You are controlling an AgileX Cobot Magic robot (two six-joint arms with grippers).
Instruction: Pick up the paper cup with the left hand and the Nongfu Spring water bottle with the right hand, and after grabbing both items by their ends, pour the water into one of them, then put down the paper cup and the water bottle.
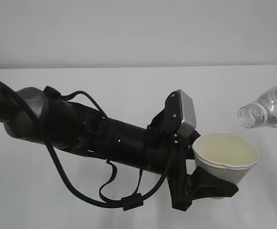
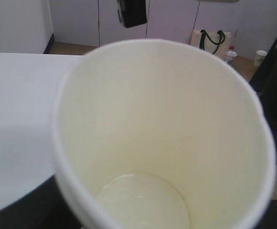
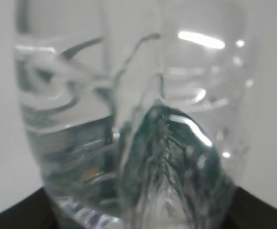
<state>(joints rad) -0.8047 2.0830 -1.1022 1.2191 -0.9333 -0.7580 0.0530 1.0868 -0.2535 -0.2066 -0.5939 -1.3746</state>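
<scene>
Black and bulky, the left hand (image 1: pixel 202 183) reaches in from the left with looping cables and a silver-grey box (image 1: pixel 186 112), its fingers clamped on the lower part of the paper cup (image 1: pixel 226 157). That cup is held above the white table (image 1: pixel 128 76), tilted a little, with a rolled rim and a pale cream inside. Right of it the Nongfu Spring water bottle (image 1: pixel 267 109) lies nearly level in the air, clear, ribbed and capless, mouth towards the cup. The right hand (image 3: pixel 19 210) holds the bottle's base end.
</scene>
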